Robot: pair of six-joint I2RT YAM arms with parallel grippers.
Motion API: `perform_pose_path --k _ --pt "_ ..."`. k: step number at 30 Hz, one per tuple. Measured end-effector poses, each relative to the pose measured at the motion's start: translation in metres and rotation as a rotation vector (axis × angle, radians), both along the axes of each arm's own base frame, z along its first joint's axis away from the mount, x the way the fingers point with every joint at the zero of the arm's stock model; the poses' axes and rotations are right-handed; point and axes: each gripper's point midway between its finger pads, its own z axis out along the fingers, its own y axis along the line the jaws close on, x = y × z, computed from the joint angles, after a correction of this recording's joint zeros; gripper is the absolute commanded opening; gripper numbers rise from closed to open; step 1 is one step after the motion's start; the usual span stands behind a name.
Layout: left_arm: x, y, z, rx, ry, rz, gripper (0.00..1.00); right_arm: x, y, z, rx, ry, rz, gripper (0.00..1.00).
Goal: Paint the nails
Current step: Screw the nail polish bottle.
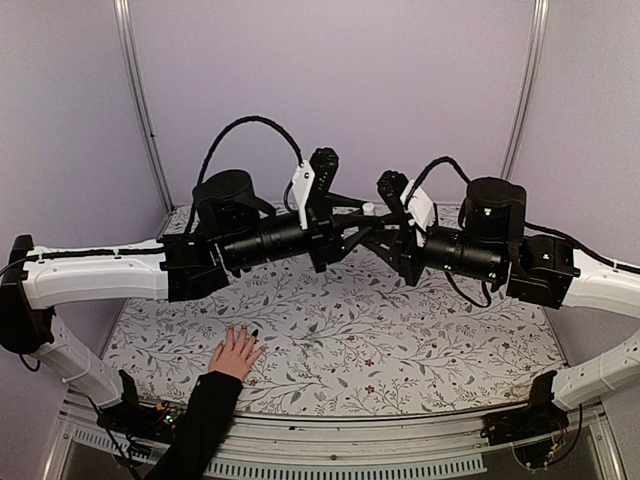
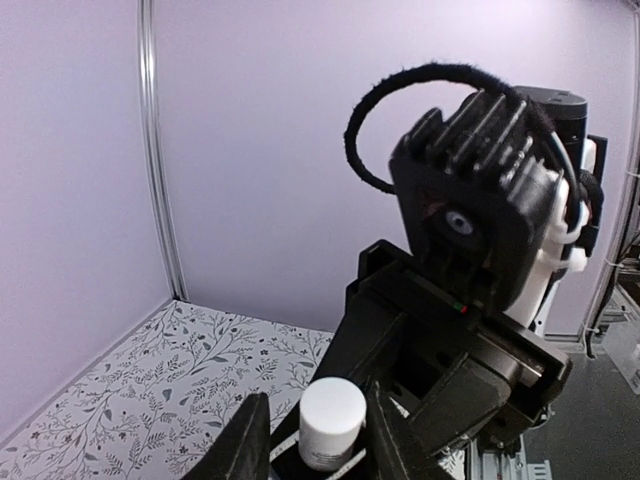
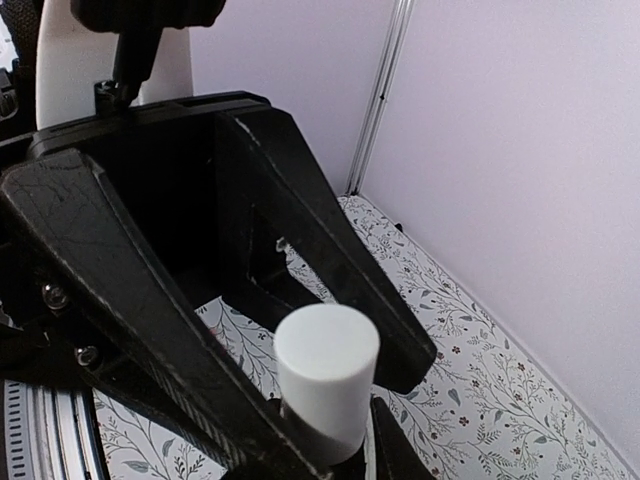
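A light-skinned hand point(image 1: 237, 352) in a black sleeve rests with fingers spread on the floral tabletop at the near left. At least one of its nails point(image 1: 244, 331) is dark. Both arms are raised above the table's middle, well away from the hand. My right gripper point(image 1: 388, 225) point(image 3: 345, 457) is shut on a small dark bottle, whose white cap point(image 3: 326, 375) point(image 2: 332, 418) point(image 1: 368, 208) sticks up. My left gripper point(image 1: 362, 214) point(image 2: 315, 437) stands open around the cap; one finger point(image 2: 388, 432) is at the cap's side, and the other point(image 2: 243, 442) is a small gap away.
The floral tabletop point(image 1: 400, 340) is enclosed by lilac walls at the back and both sides, with metal posts point(image 1: 140, 100) in the back corners. The arm bases and cabling sit along the near edge point(image 1: 330, 445).
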Motion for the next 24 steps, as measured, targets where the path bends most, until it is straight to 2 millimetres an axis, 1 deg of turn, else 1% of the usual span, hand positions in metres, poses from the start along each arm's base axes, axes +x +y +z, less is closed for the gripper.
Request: perform_pose_path --k 6,8,11,13,15,19,24 --pt "0.001 0.000 0.000 0.003 -0.004 0.011 0.07 0.002 0.003 -0.005 -0.011 0.004 -0.004 0.00" --pt "0.000 0.000 0.000 0.007 -0.014 0.008 0.01 0.002 0.003 -0.005 -0.013 0.003 -0.003 0.00" --pt "-0.004 0.000 0.000 0.018 -0.030 -0.030 0.00 -0.002 0.004 -0.006 -0.018 0.001 0.022 0.00" --pt "-0.010 0.001 0.000 0.026 -0.047 -0.080 0.00 -0.008 0.006 -0.005 -0.020 -0.002 0.064 0.00" --pt "-0.020 0.002 0.002 0.032 -0.076 -0.152 0.00 -0.020 0.007 -0.002 -0.018 -0.009 0.133 0.00" --pt "-0.049 0.004 0.004 0.056 -0.135 -0.307 0.00 -0.051 0.009 0.001 -0.015 -0.010 0.309 0.00" --pt "-0.078 0.005 0.005 0.089 -0.175 -0.485 0.00 -0.086 0.012 0.002 -0.008 -0.004 0.518 0.00"
